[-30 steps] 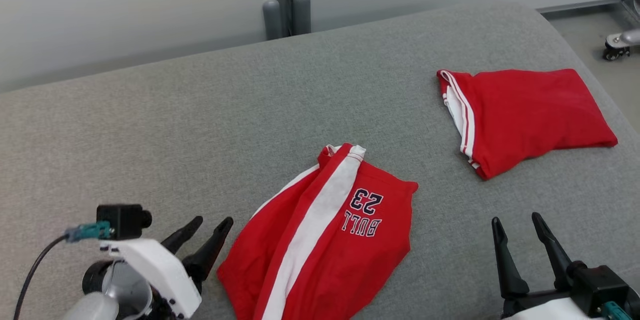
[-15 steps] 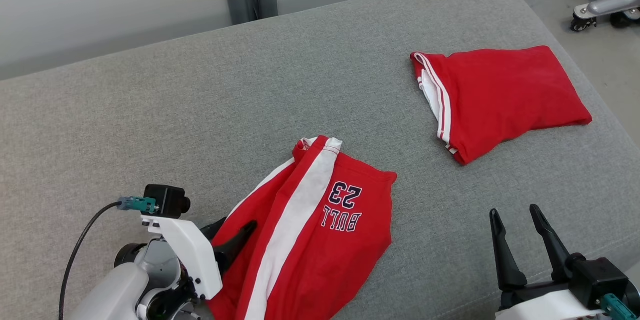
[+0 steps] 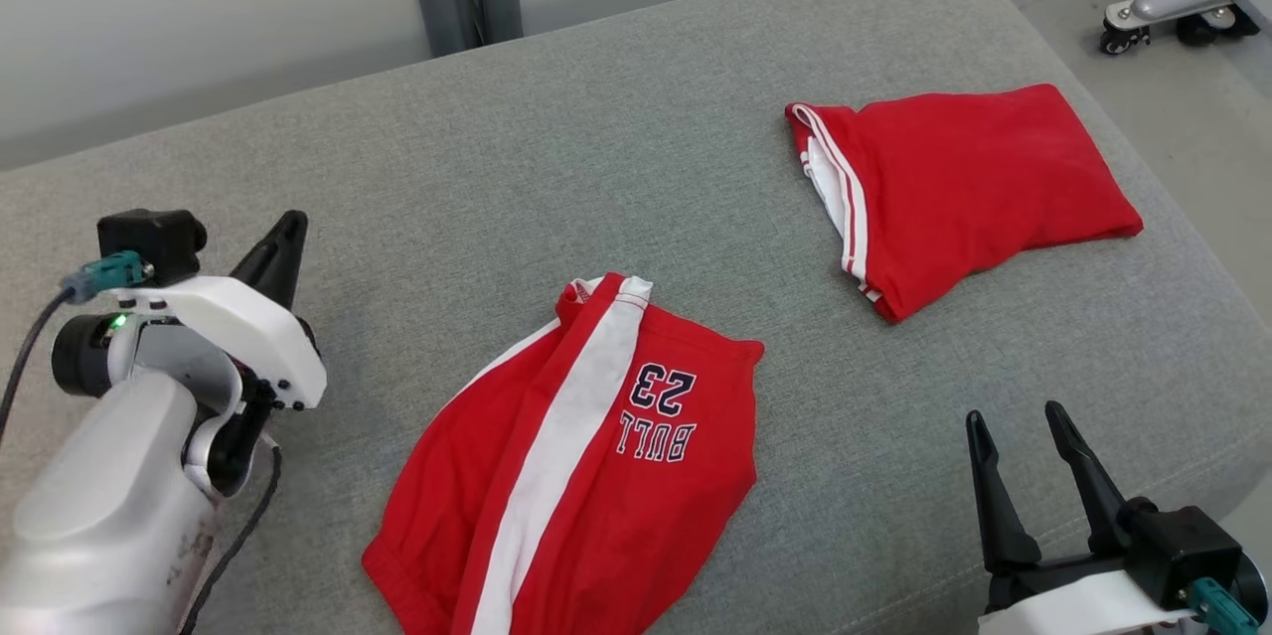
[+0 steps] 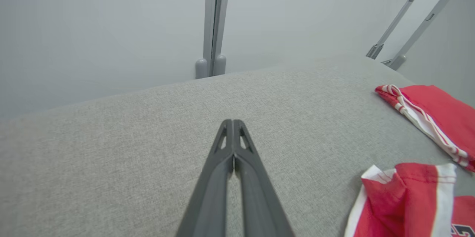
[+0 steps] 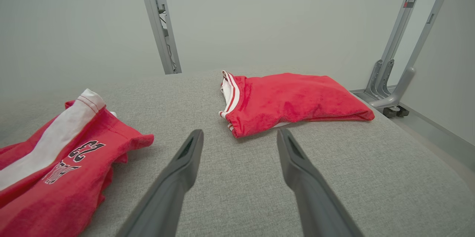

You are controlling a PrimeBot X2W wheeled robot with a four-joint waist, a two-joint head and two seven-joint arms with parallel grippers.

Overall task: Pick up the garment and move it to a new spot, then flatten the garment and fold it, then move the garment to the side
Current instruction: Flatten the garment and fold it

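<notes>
Two sets of jaws are mine. My left jaws are pressed shut on nothing, held above the grey fabric-covered cushion (image 3: 596,148) and pointing away from me. My right jaws stand wide apart and empty, low at my right.

Two red garments lie on the cushion. One, the crumpled red jersey garment with a broad white stripe and dark "BULL 23" print (image 3: 586,476), lies between my jaws near my edge, touching neither. Its long axis follows the stripe from near-left to far-right, and its narrow bunched end points away from me. One folded red garment with white-striped trim (image 3: 974,183) rests well apart, at the far right.
</notes>
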